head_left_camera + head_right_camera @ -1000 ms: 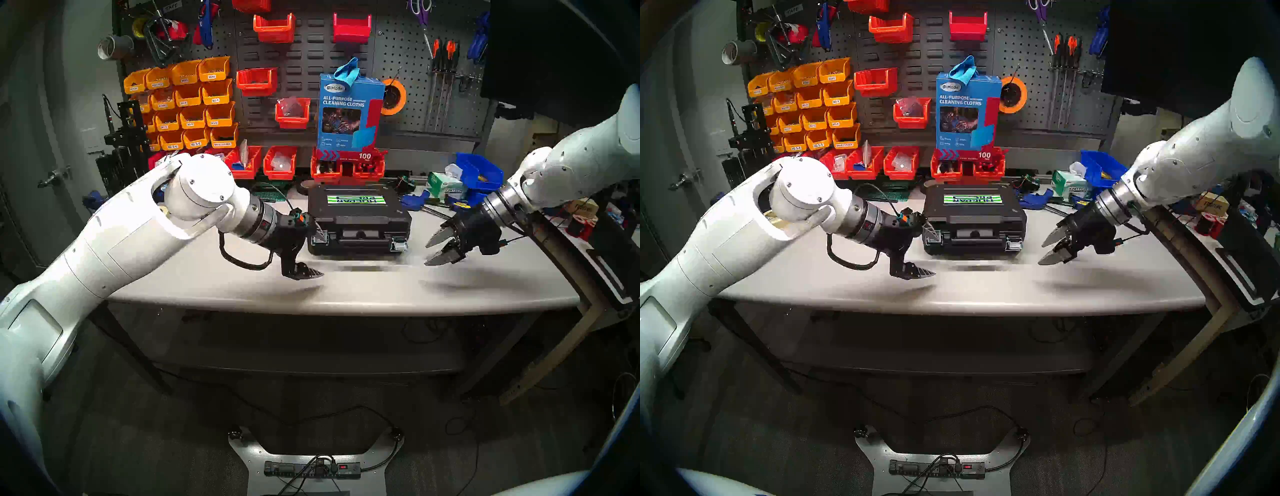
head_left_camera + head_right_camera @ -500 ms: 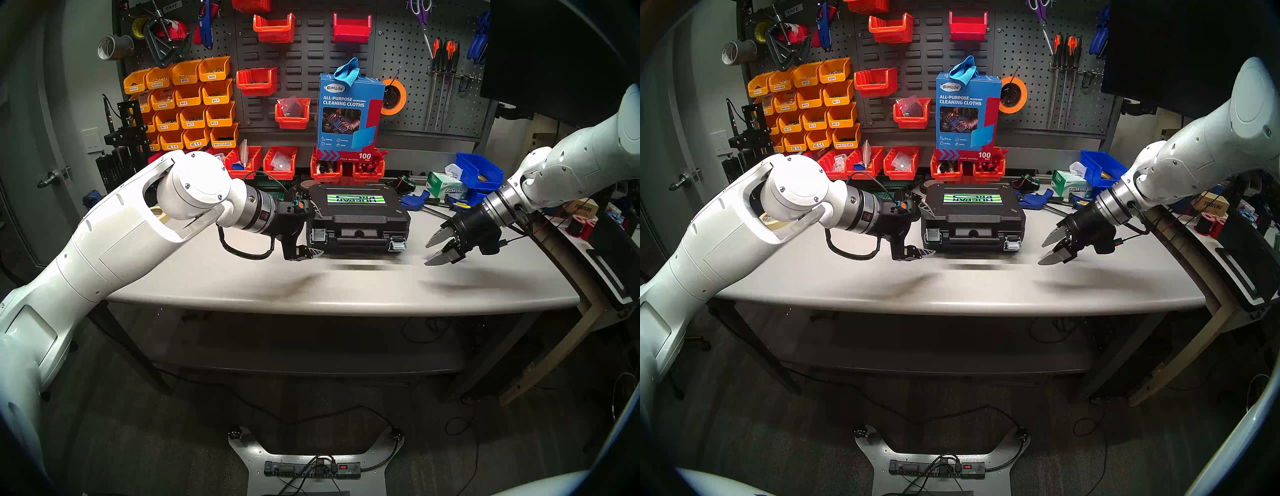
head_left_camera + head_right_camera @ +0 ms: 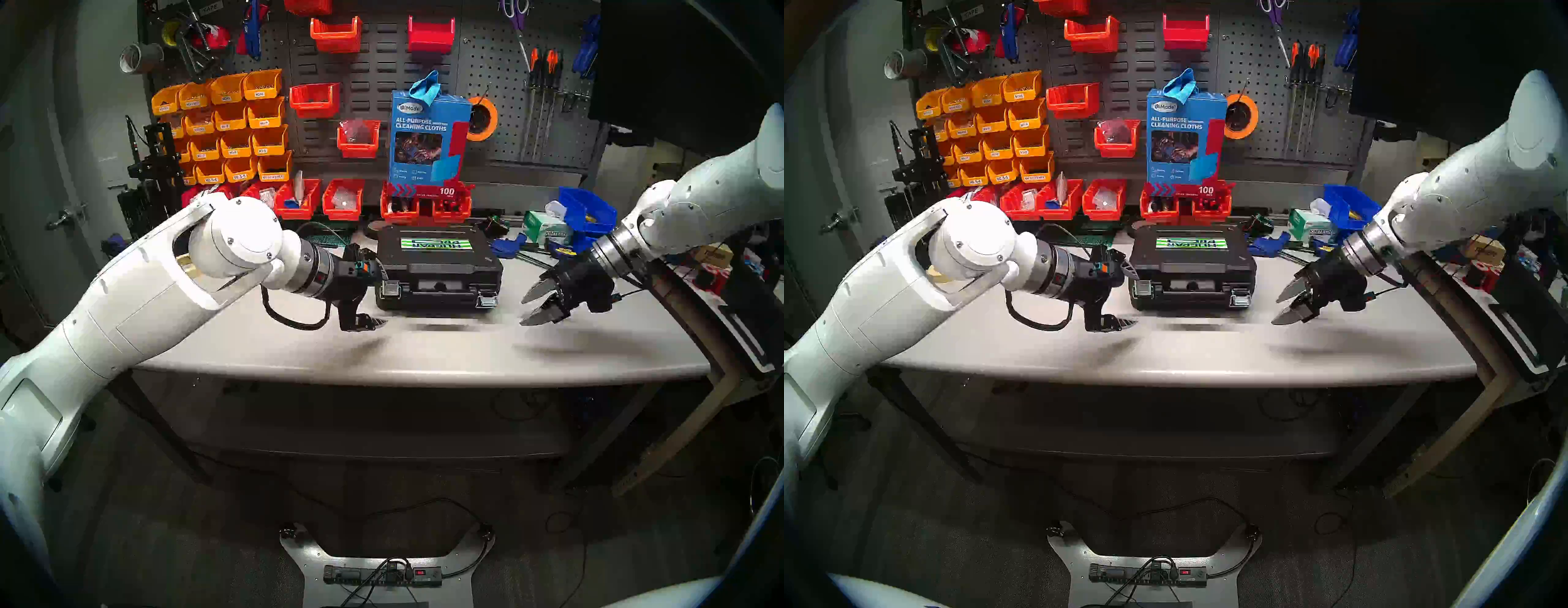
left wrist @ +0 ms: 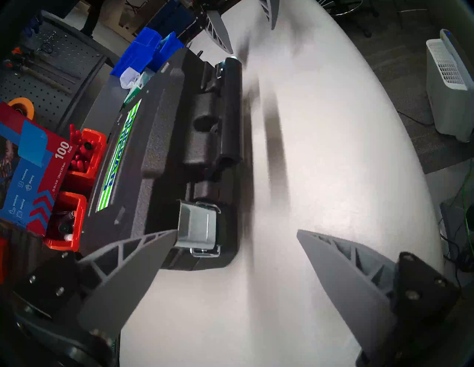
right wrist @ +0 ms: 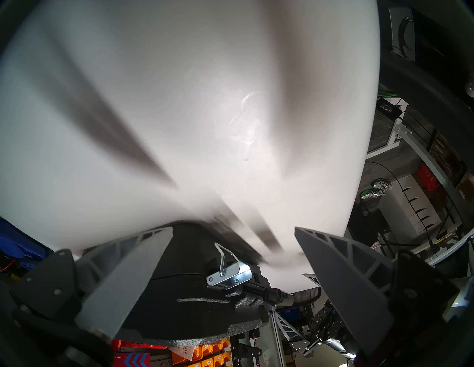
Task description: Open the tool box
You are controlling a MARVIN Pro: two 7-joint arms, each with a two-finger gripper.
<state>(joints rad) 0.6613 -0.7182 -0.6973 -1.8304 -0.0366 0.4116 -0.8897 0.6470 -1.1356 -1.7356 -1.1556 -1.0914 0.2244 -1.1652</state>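
While the grey table [image 3: 424, 352] carries it near the back, the tool box [image 3: 439, 271] lies shut, lid down. Right latch [image 5: 229, 273] looks flipped loose, though that view is skewed; left latch [image 4: 197, 228] sits clamped. Left gripper [image 4: 236, 235] gapes wide beside it, right gripper [image 3: 535, 306] wide, empty, apart. Lid-lifting remains.

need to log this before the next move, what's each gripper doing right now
Left gripper: open, holding nothing, one finger at the case's left latch.
Right gripper: open, holding nothing, off the case's right side.
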